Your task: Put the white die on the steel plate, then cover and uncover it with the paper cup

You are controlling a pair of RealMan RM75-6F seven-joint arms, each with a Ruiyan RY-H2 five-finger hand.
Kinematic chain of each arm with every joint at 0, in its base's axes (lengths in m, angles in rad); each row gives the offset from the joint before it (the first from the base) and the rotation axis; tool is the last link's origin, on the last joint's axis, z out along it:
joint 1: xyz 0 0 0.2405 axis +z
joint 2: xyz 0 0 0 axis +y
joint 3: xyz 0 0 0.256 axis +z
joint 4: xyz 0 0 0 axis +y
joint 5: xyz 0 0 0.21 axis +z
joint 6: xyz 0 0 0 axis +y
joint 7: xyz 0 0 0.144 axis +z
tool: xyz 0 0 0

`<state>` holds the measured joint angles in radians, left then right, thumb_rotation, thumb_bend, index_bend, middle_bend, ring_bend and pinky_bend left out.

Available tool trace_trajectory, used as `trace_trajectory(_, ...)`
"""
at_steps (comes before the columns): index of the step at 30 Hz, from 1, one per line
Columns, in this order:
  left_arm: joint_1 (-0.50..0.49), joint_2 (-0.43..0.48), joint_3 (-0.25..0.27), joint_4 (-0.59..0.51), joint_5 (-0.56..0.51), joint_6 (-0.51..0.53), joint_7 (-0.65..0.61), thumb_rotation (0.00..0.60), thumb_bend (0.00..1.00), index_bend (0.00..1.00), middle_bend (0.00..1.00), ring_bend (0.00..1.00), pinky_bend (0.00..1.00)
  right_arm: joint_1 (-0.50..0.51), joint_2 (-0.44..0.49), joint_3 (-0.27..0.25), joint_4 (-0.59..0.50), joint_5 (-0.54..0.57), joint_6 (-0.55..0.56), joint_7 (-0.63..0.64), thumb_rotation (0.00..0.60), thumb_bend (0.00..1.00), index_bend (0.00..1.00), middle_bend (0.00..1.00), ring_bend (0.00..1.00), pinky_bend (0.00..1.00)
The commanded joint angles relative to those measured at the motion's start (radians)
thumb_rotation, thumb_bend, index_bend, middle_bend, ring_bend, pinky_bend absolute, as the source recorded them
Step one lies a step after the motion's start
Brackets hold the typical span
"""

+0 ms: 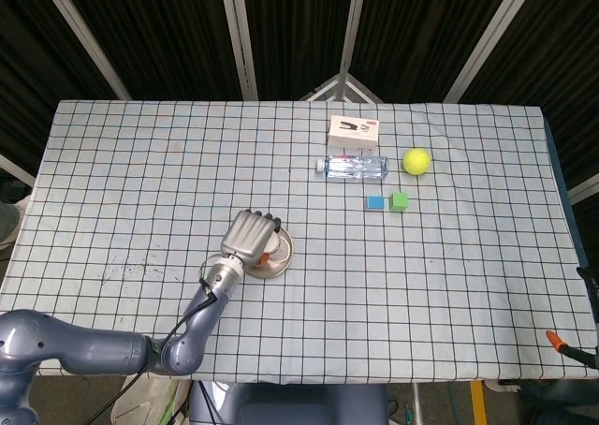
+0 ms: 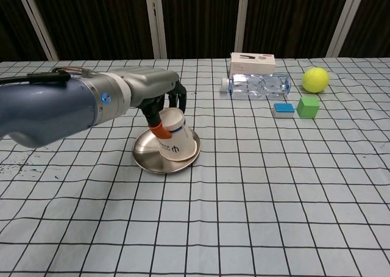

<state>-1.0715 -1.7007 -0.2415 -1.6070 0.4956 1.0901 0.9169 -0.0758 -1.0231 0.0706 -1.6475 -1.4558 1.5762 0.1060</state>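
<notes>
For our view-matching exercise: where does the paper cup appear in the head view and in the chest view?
Head view: paper cup left of centre, mostly hidden under the left hand.
Chest view: left of centre, upside down and tilted on the steel plate, held by the left hand.
Shared landmark: tennis ball, upper right in both.

Even overhead light kept the checked tablecloth (image 1: 440, 256) bright against a dark backdrop; shadows lay soft and short (faint sheen on the steel plate (image 2: 148, 157)). Both views were sharp, with slight edge bowing.
</notes>
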Motion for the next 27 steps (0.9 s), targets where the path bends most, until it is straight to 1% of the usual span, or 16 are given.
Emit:
trace_trajectory(1, -0.029, -0.011, -0.02, 0.0, -0.062, 0.002, 0.033, 0.6, 0.44, 0.53, 0.47, 0.38, 0.4, 0.0, 0.0, 0.0, 0.001, 0.001, -0.001, 0.002, 0.6, 0.13, 0.13, 0.14, 0.1, 0.02)
trace_trajectory(5, -0.061, -0.022, -0.03, 0.001, -0.133, 0.013, 0.081, 0.6, 0.44, 0.53, 0.47, 0.38, 0.4, 0.0, 0.001, 0.0, 0.0, 0.0, -0.001, 0.001, 0.6, 0.13, 0.13, 0.14, 0.1, 0.02)
trace_trajectory(8, -0.088, -0.021, -0.045, -0.011, -0.206, 0.021, 0.123, 0.6, 0.44, 0.53, 0.47, 0.38, 0.4, 0.0, 0.002, 0.0, -0.002, -0.001, 0.0, 0.001, 0.6, 0.13, 0.13, 0.14, 0.1, 0.02)
trace_trajectory(12, -0.147, -0.003, -0.081, -0.05, -0.353, 0.06, 0.22, 0.6, 0.44, 0.53, 0.47, 0.38, 0.4, 0.0, 0.001, 0.001, -0.003, 0.001, 0.0, -0.002, 0.6, 0.13, 0.13, 0.14, 0.1, 0.02)
trace_trajectory(15, -0.173, 0.007, -0.095, -0.065, -0.408, 0.09, 0.255, 0.6, 0.44, 0.53, 0.47, 0.38, 0.4, 0.0, 0.002, 0.0, -0.005, -0.001, 0.002, -0.001, 0.6, 0.13, 0.13, 0.14, 0.1, 0.02)
trace_trajectory(20, -0.179, 0.025, -0.098, -0.084, -0.438, 0.11, 0.258, 0.6, 0.44, 0.53, 0.47, 0.38, 0.4, -0.001, 0.002, 0.001, -0.006, -0.003, 0.004, 0.001, 0.6, 0.13, 0.13, 0.14, 0.1, 0.02)
trace_trajectory(27, -0.165, 0.039, -0.078, -0.082, -0.442, 0.096, 0.233, 0.6, 0.44, 0.54, 0.47, 0.38, 0.4, 0.0, 0.001, 0.0, -0.008, -0.003, 0.003, -0.004, 0.6, 0.13, 0.13, 0.14, 0.1, 0.02)
